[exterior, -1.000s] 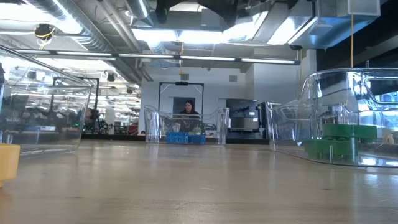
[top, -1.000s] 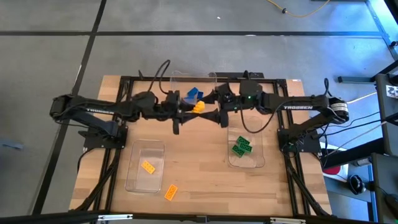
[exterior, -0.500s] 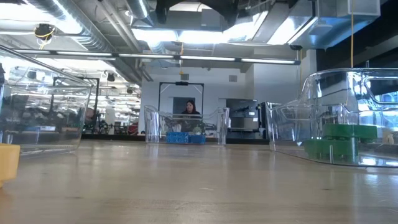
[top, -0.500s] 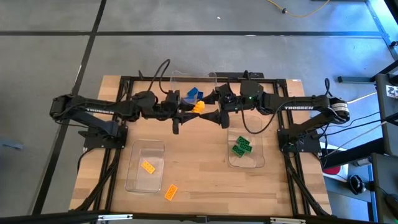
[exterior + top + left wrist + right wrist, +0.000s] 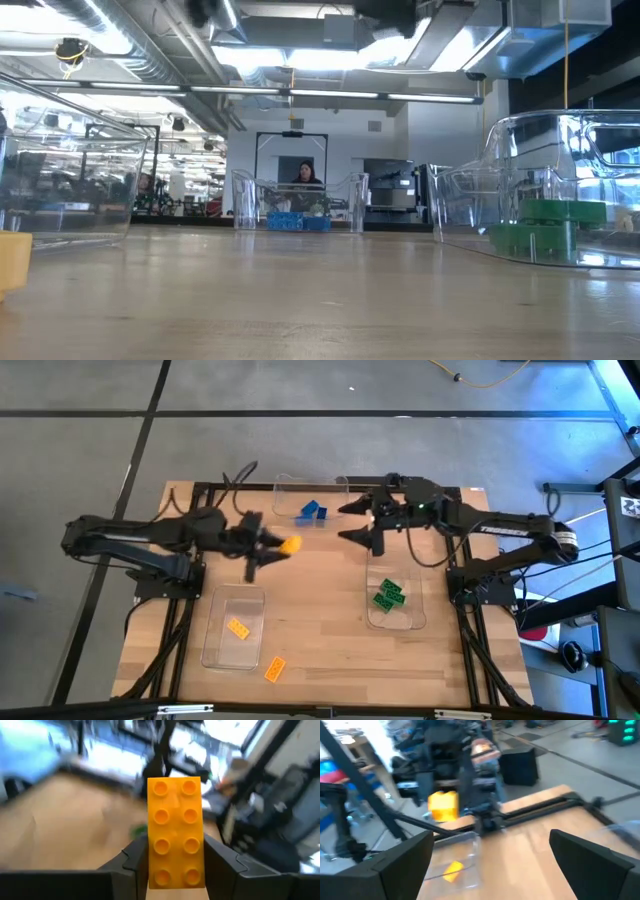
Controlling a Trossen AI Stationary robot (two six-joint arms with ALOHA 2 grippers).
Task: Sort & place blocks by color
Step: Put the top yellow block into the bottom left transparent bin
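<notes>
Orange block held for sorting

The orange block (image 5: 290, 545) is clamped in the left gripper (image 5: 280, 547) above the tabletop (image 5: 320, 640) centre, presumably for the orange tray (image 5: 233, 626); the right gripper (image 5: 362, 523) is spread wide, empty.

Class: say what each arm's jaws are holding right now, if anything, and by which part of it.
The left gripper pinches an orange-yellow brick by its long sides at one end. The right gripper is open, holding nothing.

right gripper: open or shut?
Open. The right gripper holds nothing; its dark fingers stand wide apart, bare wooden table showing between.
</notes>
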